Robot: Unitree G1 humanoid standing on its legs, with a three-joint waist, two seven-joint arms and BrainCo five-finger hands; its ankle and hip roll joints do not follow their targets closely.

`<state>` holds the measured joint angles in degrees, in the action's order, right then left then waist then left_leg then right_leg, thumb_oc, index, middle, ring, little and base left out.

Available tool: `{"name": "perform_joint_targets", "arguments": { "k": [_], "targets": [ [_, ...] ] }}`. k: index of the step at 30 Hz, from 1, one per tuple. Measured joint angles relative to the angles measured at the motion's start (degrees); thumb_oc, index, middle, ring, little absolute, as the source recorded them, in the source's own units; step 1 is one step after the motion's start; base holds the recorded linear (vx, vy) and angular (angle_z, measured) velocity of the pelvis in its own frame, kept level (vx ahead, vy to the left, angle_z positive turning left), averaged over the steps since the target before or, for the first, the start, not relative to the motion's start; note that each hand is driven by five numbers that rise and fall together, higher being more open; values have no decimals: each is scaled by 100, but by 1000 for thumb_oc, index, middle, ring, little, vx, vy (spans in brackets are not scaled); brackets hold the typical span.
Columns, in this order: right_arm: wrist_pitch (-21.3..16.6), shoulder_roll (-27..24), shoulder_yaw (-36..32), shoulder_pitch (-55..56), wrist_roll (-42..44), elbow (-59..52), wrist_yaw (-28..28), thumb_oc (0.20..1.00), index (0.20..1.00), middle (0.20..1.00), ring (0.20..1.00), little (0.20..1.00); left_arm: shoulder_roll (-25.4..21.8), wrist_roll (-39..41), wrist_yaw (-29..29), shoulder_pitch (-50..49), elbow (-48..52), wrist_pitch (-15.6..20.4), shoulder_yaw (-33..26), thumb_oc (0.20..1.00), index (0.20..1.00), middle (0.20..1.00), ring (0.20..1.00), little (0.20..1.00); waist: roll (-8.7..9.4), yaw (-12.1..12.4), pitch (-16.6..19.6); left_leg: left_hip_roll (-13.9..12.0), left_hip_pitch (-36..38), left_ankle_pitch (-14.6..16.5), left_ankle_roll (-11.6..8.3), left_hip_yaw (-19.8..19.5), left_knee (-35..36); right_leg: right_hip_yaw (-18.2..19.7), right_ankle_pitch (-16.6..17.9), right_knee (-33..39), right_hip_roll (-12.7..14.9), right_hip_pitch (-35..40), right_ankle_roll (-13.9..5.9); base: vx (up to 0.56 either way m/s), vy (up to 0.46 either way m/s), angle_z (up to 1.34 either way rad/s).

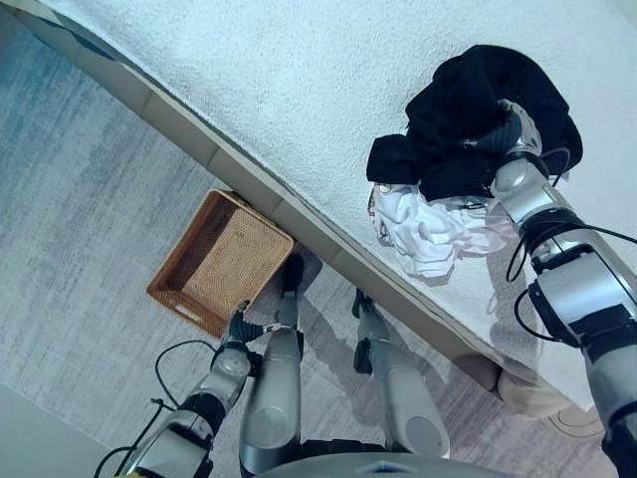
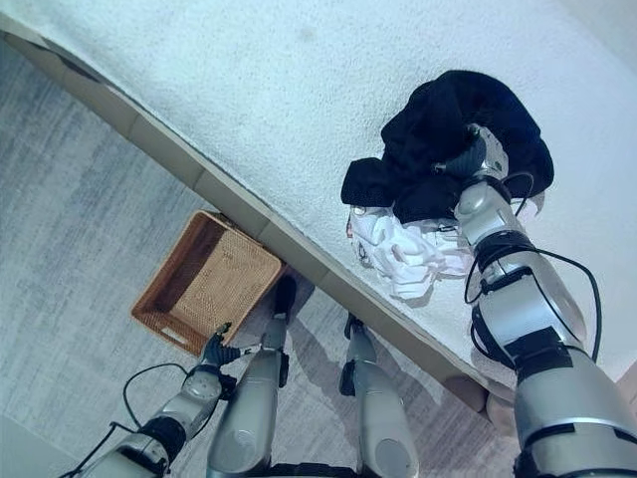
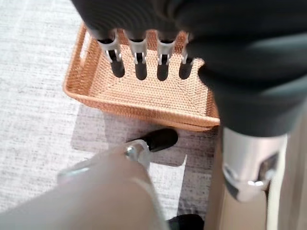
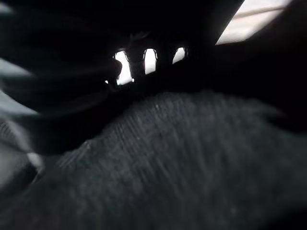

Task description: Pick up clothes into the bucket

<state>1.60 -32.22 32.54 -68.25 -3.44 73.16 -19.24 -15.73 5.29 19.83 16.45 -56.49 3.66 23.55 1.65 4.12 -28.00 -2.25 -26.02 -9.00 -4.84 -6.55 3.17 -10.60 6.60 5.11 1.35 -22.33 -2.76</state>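
The black clothes [image 1: 468, 119] lie on the bed [image 1: 249, 80] beside white clothes [image 1: 428, 229]. The right hand [image 1: 508, 129] is buried in them; I cannot tell its grip. Left hand [image 3: 139, 52] hangs open over the basket [image 1: 214, 261]. The clothes look soft and light, so grab a thick bunch.

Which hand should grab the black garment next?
Right. The right hand is already buried in the black garment on the bed, its fingers hidden in the cloth. The left hand hangs low, open, over the empty basket on the floor.

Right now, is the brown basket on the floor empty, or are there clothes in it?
Empty. The basket's bare woven bottom shows, and the black garment and white garment lie on the bed.
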Motion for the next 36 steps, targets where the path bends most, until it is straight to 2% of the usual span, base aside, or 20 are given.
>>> {"name": "perform_joint_targets", "arguments": {
  "k": [11,17,20,23,29,34,36],
  "targets": [
    [4,-60,-15,-97,37,-162,284,200,200,200,200,200,103,45,-16,112,32,-11,0,1000,1000,1000,1000,1000,1,-27,0,-21,-75,-40,-60,-26,-34,-30,34,-1,-16,-51,16,-3,-3,0],
    [-29,-553,-211,47,587,-1737,167,200,200,200,200,200,62,-6,-66,85,-95,-61,-9,1000,1000,1000,1000,1000,13,-121,-5,-33,399,-52,-76,15,14,-18,57,0,-10,383,11,3,0,-1],
    [-157,-972,-583,91,670,-2912,-150,200,200,200,200,200,-72,-14,-123,61,-42,-68,-13,1000,1000,1000,1000,1000,30,-168,7,-37,764,-51,-78,55,73,40,53,1,-9,697,8,19,18,-5],
    [-199,-1216,-949,148,666,-3477,-337,200,200,200,200,200,-198,-21,-145,21,109,-91,-57,1000,1000,1000,1000,1000,59,-176,36,-12,905,-47,-81,123,92,80,43,2,-4,812,-2,44,10,-9],
    [-260,-1616,-2059,911,544,-5048,-668,200,200,200,200,200,-546,-228,-195,-280,1376,-142,-499,1000,1000,1000,1000,1000,61,-193,69,2,1374,-44,-78,203,174,208,27,2,10,1204,-22,63,15,-6],
    [-412,-1604,-2527,1891,510,-6010,-744,200,200,200,200,200,-690,-101,-248,-563,2738,-8,-914,1000,1000,1000,1000,1000,34,-236,696,31,1551,50,-42,315,177,261,-13,3,72,1341,-46,89,3,-8],
    [-424,-1599,-2590,2116,513,-6208,-669,200,200,200,200,200,-771,77,-314,-703,3389,4,-939,1000,1000,1000,1000,1000,35,-310,772,52,1670,65,-21,319,178,282,-18,3,79,1462,-49,74,3,0]
  ]
}}
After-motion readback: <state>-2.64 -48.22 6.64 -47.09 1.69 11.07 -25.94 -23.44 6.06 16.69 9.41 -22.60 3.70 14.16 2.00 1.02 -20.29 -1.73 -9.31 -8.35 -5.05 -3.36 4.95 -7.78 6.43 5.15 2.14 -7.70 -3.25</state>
